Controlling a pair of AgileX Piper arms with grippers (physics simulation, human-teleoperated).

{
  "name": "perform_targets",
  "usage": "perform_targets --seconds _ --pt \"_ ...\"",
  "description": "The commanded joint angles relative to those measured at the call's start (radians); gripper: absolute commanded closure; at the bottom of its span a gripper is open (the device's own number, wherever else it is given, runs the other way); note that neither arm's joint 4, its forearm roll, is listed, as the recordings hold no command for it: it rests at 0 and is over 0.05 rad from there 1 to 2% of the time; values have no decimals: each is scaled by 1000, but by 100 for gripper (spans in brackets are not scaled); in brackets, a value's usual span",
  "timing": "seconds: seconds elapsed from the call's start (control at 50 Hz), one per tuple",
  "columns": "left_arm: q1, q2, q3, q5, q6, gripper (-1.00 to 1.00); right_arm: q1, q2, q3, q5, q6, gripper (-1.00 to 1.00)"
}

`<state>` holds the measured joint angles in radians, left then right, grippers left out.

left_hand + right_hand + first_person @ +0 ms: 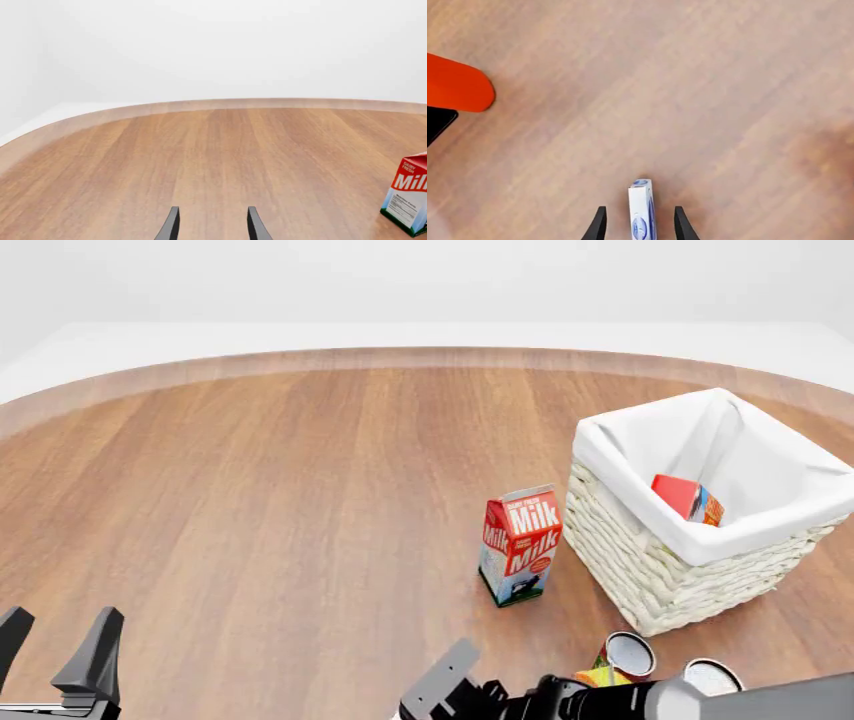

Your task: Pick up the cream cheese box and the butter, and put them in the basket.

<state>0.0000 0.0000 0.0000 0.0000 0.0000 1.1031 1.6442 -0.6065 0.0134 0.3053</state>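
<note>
The basket [667, 580] stands at the right of the table. The butter [687, 498], a red-orange box, lies inside it against the white lining. The cream cheese box [640, 212] shows only in the right wrist view, as a thin white and blue edge standing between my right gripper's fingers with a gap on each side. My right gripper [639, 227] is open around it; in the front view it [438, 692] is low at the bottom edge, and the box is hidden there. My left gripper [54, 638] is open and empty at the bottom left, and also shows in the left wrist view [212, 227].
A red-white milk carton [521, 545] stands upright just left of the basket and also shows in the left wrist view [408, 200]. Two cans [627, 655] stand in front of the basket by my right arm. An orange-red rounded object [457, 82] lies near the right gripper.
</note>
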Motion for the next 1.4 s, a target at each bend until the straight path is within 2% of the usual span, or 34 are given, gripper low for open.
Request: perform_targets --seconds 0.02,0.08,0.1,0.68,0.7,0.84,0.98,1.14,1.4 --pt "0 0 0 0 0 -100 3 13 13 -29 12 -100" --pt "0 0 0 0 0 -100 1 6 14 -25 13 -100" --pt "0 0 0 0 0 -100 -1 3 14 -25 12 100" --pt "0 0 0 0 0 -100 8 -2 13 -23 22 100" --pt "0 0 0 0 0 -100 0 -77 -41 83 -19 100" --pt "0 0 0 0 0 -100 -8 -101 -63 122 -44 100" --pt "0 0 0 0 0 -100 -35 -185 -110 209 -108 100" --pt "0 0 0 0 0 -100 -50 -213 -120 230 -136 100" --pt "0 0 0 0 0 -100 -50 -213 -120 230 -136 100"
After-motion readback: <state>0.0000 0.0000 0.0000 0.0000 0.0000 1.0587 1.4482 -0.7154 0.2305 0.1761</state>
